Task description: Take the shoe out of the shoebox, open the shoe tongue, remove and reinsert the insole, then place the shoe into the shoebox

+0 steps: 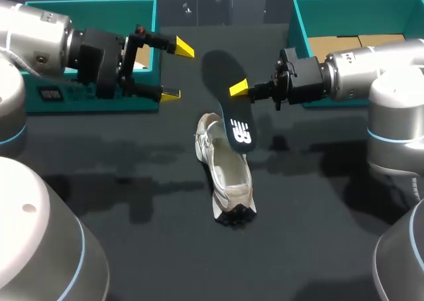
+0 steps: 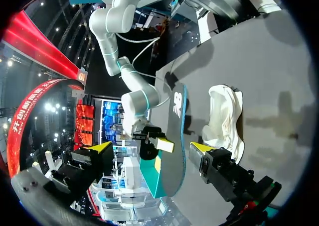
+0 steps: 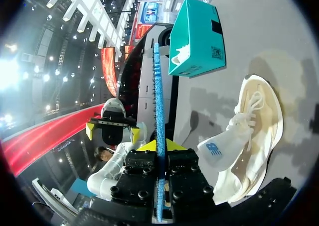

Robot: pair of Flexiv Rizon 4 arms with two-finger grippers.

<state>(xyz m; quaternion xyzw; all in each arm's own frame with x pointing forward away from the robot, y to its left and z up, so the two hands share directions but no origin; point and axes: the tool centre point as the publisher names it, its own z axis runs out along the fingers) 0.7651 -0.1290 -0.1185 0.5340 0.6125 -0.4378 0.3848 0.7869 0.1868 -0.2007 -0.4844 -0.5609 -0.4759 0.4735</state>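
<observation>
Right pincer point(image 1: 242, 89) clamps the black foam insole point(image 1: 232, 112) above the cream shoe point(image 1: 230, 175), presumably for reinsertion. Left pincer point(image 1: 177, 71) stands wide, empty.

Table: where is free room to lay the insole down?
Free: table left of the shoe and right of it. Crowded: beyond the shoe, between the open left gripper and the right gripper holding the insole.

The shoe point(image 1: 225, 172) lies on the table point(image 1: 165, 248) at the frame's middle, with the left shoebox half point(image 1: 99, 6) at the upper left and the right shoebox half point(image 1: 301, 29) at the upper right. The insole point(image 1: 228, 102) hangs over the shoe, pinched from the right by the right gripper point(image 1: 240, 89). The left gripper point(image 1: 177, 71) stands just left of it, fingers apart.
</observation>
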